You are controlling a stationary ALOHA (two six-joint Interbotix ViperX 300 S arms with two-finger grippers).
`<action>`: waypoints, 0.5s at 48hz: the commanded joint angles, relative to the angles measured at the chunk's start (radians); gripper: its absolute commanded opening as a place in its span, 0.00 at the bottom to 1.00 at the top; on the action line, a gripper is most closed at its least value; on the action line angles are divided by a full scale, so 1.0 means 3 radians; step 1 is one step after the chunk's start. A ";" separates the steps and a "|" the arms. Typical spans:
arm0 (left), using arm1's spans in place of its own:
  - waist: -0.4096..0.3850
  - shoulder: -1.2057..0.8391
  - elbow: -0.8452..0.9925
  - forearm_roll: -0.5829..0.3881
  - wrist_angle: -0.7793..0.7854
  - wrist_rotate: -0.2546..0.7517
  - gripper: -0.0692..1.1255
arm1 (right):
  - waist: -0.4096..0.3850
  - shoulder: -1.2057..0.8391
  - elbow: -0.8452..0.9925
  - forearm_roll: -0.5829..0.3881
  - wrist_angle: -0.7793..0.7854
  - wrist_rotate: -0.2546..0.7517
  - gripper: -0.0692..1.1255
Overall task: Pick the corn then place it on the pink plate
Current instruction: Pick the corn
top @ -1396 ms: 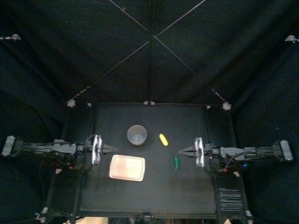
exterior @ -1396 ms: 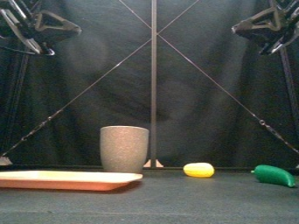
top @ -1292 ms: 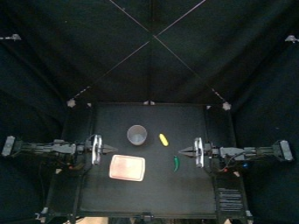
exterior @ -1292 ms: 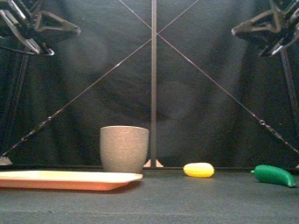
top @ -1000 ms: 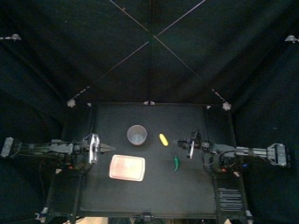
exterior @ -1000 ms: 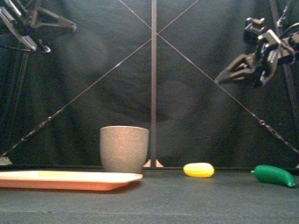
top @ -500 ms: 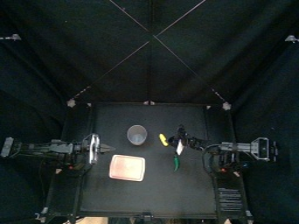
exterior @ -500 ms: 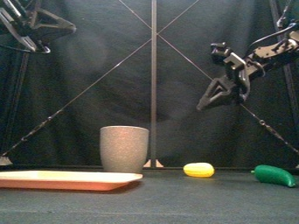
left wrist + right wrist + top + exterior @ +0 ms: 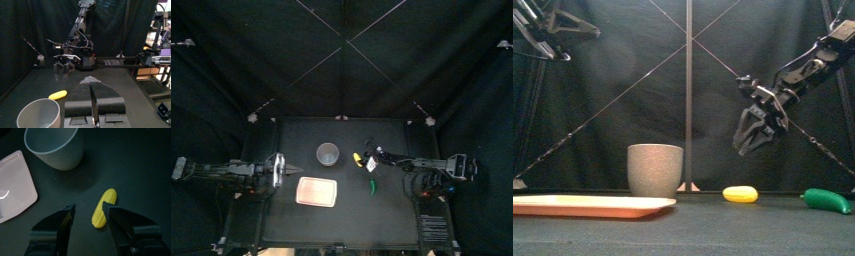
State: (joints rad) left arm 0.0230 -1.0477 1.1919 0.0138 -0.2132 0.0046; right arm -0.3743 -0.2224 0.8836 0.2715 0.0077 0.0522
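Here, right tool (image 9: 750,143) spread above yellow corn (image 9: 740,193), pink plate (image 9: 593,206) bare, grey cup (image 9: 655,170) seemingly empty.

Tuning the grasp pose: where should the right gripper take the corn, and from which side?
Probably the corn at its middle, across the short width, from straight above. It lies flat, long and slim, both long sides free; the grey cup sits apart. The open right gripper hangs above it.
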 commanded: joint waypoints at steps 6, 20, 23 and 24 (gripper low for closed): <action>0.0005 0.0000 -0.0102 0.0010 0.0000 0.0000 0.04 | -0.0102 0.0215 -0.0205 0.0010 0.0266 0.0000 0.76; 0.0005 0.0000 -0.0102 0.0010 0.0010 0.0005 0.04 | -0.0153 0.0547 -0.0322 0.0010 0.0481 0.0005 0.76; 0.0005 0.0000 -0.0102 0.0010 0.0010 0.0005 0.04 | -0.0164 0.0629 -0.0358 0.0005 0.0532 0.0000 0.76; 0.0005 0.0000 -0.0102 0.0010 0.0005 0.0005 0.04 | -0.0169 0.0654 -0.0373 0.0005 0.0537 0.0000 0.76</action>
State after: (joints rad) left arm 0.0230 -1.0477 1.1919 0.0153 -0.2056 0.0046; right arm -0.4157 -0.0276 0.8023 0.2730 0.1611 0.0537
